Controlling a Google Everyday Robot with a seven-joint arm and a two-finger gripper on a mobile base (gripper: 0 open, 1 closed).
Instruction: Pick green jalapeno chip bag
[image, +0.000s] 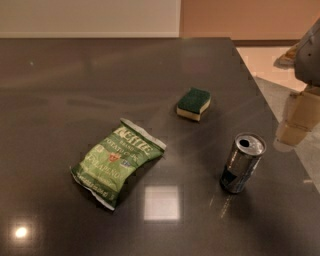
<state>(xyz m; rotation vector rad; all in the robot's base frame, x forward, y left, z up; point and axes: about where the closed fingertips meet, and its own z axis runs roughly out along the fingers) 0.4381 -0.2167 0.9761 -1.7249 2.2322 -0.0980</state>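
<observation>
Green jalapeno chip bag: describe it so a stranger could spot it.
On the dark table, look front-left, away from the gripper at the right edge. The green jalapeno chip bag is crinkly, white-lettered, larger than the sponge, flatter than the can.

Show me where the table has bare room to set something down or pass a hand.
Bare table: the far half behind the sponge, the left side beyond the chip bag, the near strip in front of the can. Crowded: the right edge, where the tool hangs beside the can.
</observation>
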